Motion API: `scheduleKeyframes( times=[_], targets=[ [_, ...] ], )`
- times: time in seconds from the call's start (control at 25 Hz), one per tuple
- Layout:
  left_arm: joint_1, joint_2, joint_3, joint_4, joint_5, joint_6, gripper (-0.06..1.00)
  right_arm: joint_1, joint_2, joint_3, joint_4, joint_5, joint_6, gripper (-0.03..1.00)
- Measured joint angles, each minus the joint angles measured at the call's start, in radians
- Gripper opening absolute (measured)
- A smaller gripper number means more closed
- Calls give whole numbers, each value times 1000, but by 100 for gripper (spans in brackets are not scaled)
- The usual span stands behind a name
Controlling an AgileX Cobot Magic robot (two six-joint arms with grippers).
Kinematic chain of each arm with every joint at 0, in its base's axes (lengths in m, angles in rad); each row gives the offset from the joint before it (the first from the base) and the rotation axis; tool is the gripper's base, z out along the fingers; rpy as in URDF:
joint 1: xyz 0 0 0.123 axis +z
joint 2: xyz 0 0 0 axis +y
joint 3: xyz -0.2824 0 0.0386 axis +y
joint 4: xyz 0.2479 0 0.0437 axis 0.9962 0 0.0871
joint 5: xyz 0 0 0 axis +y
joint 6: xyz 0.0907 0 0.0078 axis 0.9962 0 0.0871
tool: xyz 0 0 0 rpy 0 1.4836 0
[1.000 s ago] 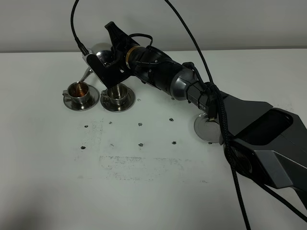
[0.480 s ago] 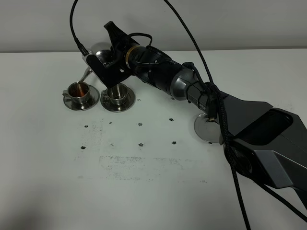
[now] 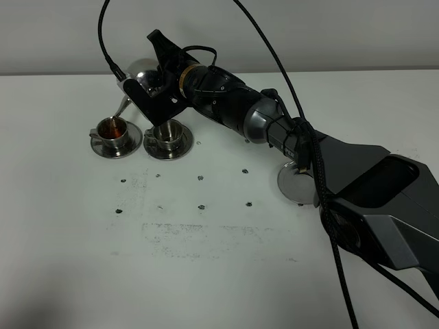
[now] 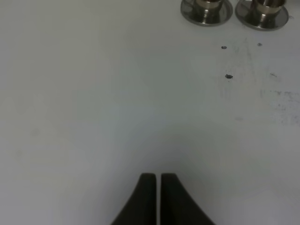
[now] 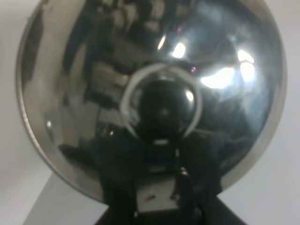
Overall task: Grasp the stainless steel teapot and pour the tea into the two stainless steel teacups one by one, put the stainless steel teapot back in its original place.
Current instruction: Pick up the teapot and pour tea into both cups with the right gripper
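My right gripper (image 3: 155, 88) reaches across to the back left and is shut on the stainless steel teapot (image 3: 140, 71), holding it tilted in the air. Its thin spout (image 3: 123, 105) points down at the left teacup (image 3: 114, 129), which holds reddish-brown tea. The other teacup (image 3: 167, 134) stands on its saucer just to the right, and its inside is hard to see. The teapot's shiny belly (image 5: 150, 84) fills the right wrist view. The wide steel saucer (image 3: 295, 185) lies bare at mid-right, partly behind my arm. My left gripper (image 4: 157, 180) is shut and empty over bare table, with both cups' saucers (image 4: 206, 11) (image 4: 262, 14) far from it.
The white table (image 3: 103, 260) carries small dark specks and faint scuff marks around its middle. Black cables (image 3: 288, 75) arch over the right arm. A pale wall runs along the back edge.
The teapot is still tilted in my right gripper. Cups, saucers and the left gripper have not moved.
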Motion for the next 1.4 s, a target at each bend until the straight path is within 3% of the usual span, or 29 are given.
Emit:
scheduleKeyframes(
  times=[1.4],
  targets=[
    [0, 0, 0, 0, 0, 0, 6, 0, 0, 0, -72, -8, 3, 18]
  ],
)
